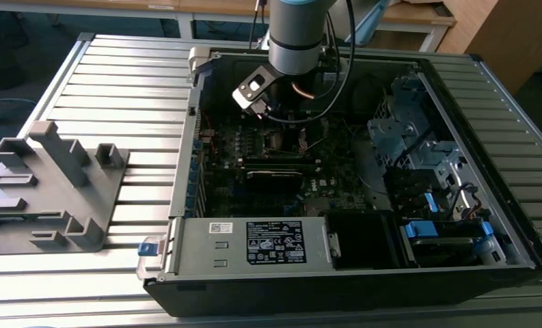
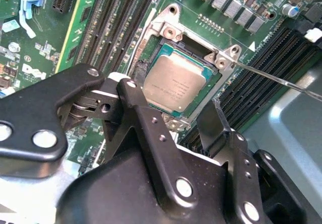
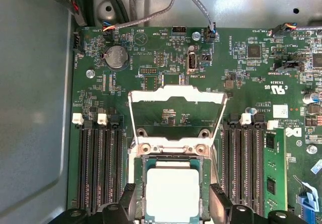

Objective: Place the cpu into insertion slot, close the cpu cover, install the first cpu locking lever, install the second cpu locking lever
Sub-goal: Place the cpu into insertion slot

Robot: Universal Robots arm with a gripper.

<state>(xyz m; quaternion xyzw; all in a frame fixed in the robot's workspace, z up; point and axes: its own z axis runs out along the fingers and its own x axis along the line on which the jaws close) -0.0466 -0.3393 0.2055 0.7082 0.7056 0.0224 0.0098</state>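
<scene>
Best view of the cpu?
Second wrist view: the square grey metal-topped cpu sits whole in the silver-rimmed socket. First wrist view shows it washed white; exterior view, too small to tell.

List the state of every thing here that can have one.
cpu, lying in the insertion slot, metal top up.
cpu cover, swung open, off the cpu.
locking lever, unlatched, sticking out.
gripper, jaws open, either side of the cpu.
computer case, side open.
</scene>
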